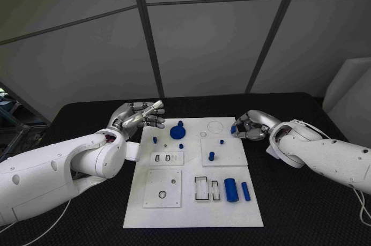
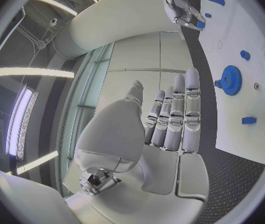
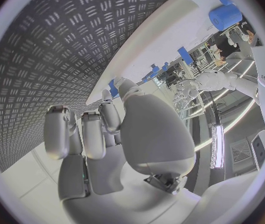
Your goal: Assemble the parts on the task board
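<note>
Now the right hand (image 1: 251,125) hovers at the far right edge of the task board (image 1: 193,214), fingers curled around a small blue part (image 1: 234,129) pinched at its fingertips. Across the board, the left hand (image 1: 139,117) sits off the far left corner, fingers straight and close together, holding nothing. Between them, nearer the left hand, the blue gear (image 1: 178,132) rests on the board.
</note>
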Controlling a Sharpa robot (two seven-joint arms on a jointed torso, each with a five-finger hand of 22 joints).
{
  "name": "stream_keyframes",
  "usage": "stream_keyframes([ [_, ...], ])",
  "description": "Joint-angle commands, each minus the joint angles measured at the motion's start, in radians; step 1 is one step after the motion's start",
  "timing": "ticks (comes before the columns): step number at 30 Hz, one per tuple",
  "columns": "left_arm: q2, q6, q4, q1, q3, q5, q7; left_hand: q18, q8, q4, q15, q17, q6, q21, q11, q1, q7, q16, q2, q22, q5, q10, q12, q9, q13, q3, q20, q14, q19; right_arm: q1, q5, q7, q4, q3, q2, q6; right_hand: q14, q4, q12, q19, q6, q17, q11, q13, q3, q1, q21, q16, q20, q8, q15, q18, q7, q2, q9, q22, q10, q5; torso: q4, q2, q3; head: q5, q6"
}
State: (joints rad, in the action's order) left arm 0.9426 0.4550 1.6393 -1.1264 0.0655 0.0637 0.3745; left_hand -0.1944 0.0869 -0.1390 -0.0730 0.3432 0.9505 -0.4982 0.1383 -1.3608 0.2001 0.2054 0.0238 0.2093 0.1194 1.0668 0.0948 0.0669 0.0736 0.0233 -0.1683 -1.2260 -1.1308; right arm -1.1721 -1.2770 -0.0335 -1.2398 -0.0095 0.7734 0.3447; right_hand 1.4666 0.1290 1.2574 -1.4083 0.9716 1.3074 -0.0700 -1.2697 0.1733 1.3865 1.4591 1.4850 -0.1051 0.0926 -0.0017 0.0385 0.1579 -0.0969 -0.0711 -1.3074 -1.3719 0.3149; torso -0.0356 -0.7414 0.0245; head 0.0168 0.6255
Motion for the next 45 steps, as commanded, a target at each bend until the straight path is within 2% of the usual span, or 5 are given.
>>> stream_keyframes([
  [1,0.000,-0.011,0.001,-0.001,0.000,0.003,0.002,0.012,-0.004,0.005,0.001,0.001,0.005,-0.004,0.004,-0.005,0.003,-0.006,0.006,-0.002,0.005,0.005,-0.004,0.000,-0.001,0.001,0.002,-0.003,-0.004,-0.001,-0.004,0.002,0.001,0.000,-0.002,0.009,0.070,0.001,-0.006,0.002,-0.010,0.108,0.002,0.001,-0.005,-0.005,0.000,0.000,-0.001,-0.005,-0.003,0.012,0.000,-0.005,0.002,-0.048,0.008,-0.005,-0.0002,0.000,-0.0003,0.001,0.000],
  [20,0.001,-0.010,0.002,-0.001,0.000,0.003,0.001,0.012,-0.004,0.005,0.001,0.001,0.005,-0.004,0.004,-0.005,0.003,-0.006,0.006,-0.002,0.005,0.005,-0.004,0.000,-0.001,0.001,0.002,-0.003,-0.004,-0.001,-0.004,-0.003,-0.001,0.000,-0.003,0.019,0.070,0.002,0.002,0.000,0.003,0.109,0.003,-0.006,-0.006,-0.007,0.001,0.001,-0.002,0.008,-0.003,0.012,-0.002,0.000,-0.003,-0.051,0.002,-0.007,-0.0008,0.000,0.0005,0.004,-0.001],
  [26,0.000,-0.011,0.001,-0.001,0.000,0.003,0.001,0.012,-0.004,0.005,0.001,0.001,0.005,-0.004,0.004,-0.005,0.003,-0.006,0.006,-0.002,0.005,0.005,-0.004,0.000,-0.001,0.001,0.002,-0.003,-0.004,0.000,0.003,-0.008,0.001,0.000,-0.006,0.028,0.069,0.002,-0.024,0.005,-0.057,0.107,-0.006,0.017,-0.019,-0.009,-0.002,-0.002,-0.006,-0.013,0.003,0.013,0.008,-0.011,0.005,-0.045,0.022,-0.017,-0.0007,0.000,0.0006,0.002,-0.002],
  [40,-0.001,-0.011,0.001,-0.001,0.000,0.003,0.000,0.012,-0.004,0.005,0.001,0.001,0.005,-0.004,0.004,-0.005,0.003,-0.006,0.006,-0.002,0.005,0.005,-0.004,0.000,-0.001,0.001,0.002,-0.003,-0.004,0.000,0.007,-0.016,0.001,0.000,-0.010,0.032,0.070,0.002,-0.021,0.004,-0.065,0.109,-0.007,0.015,-0.022,-0.009,-0.002,-0.001,-0.008,-0.013,0.004,0.013,0.009,-0.011,0.004,-0.046,0.020,-0.027,-0.0007,0.000,0.0007,0.003,0.000],
  [45,-0.001,-0.011,0.000,-0.001,0.000,0.003,0.000,0.012,-0.004,0.005,0.001,0.001,0.005,-0.004,0.004,-0.005,0.003,-0.006,0.006,-0.002,0.005,0.005,-0.004,0.000,-0.001,0.001,0.002,-0.003,-0.004,0.000,0.008,-0.020,0.001,0.000,-0.010,0.030,0.071,0.001,-0.009,0.002,-0.042,0.112,-0.005,0.005,-0.022,-0.004,-0.001,0.001,-0.008,0.006,0.003,0.012,0.006,-0.002,-0.003,-0.049,0.012,-0.032,-0.0005,0.000,0.0005,0.004,0.000],
])
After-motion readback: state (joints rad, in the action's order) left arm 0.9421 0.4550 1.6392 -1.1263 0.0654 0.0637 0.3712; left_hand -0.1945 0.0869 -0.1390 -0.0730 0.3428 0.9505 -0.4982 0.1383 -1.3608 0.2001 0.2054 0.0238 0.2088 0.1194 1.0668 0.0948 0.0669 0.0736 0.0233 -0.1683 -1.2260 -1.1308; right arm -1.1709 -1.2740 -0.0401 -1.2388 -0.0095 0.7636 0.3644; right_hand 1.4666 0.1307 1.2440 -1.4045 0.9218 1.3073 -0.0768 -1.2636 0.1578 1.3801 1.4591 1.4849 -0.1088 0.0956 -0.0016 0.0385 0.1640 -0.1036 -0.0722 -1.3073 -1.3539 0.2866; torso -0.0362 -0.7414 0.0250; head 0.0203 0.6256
